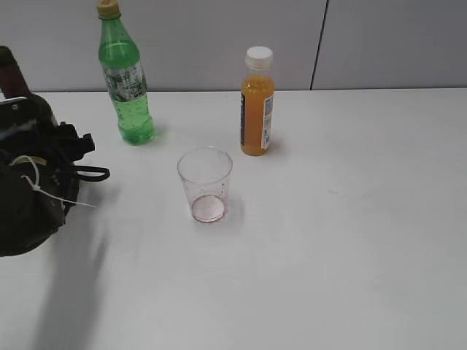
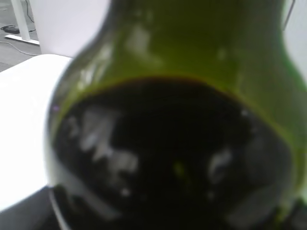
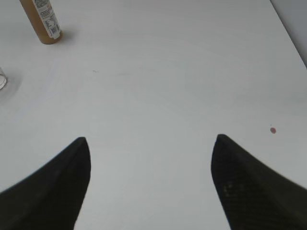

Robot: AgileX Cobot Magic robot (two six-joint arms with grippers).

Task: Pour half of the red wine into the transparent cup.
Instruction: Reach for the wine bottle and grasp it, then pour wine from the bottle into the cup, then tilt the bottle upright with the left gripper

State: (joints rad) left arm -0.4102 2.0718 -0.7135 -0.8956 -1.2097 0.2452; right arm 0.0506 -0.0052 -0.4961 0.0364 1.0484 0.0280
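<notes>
Left gripper (image 1: 44, 175): black body at the desk's left edge, wrapped about a dark glass wine bottle (image 2: 177, 120); the spread of its fingers cannot be told. The bottle fills the left wrist view, green glass above, red wine (image 2: 168, 158) dark below a curved liquid line. Its maroon neck (image 1: 9, 69) shows behind the arm.

Right gripper (image 3: 151, 158): two black tapered fingers (image 3: 57, 187) spread wide apart, holding nothing, over bare desk (image 3: 168, 72).

Transparent cup (image 1: 205, 184): clear plastic, tapered, pinkish base, upright near the desk's middle, apart from everything.

Green soda bottle (image 1: 125, 80): ribbed plastic, yellow cap, upright behind and left of the cup.

Orange juice bottle (image 1: 257, 102): white cap, upright behind and right of the cup.

Open room: wide white matte surface right and in front of the cup.
</notes>
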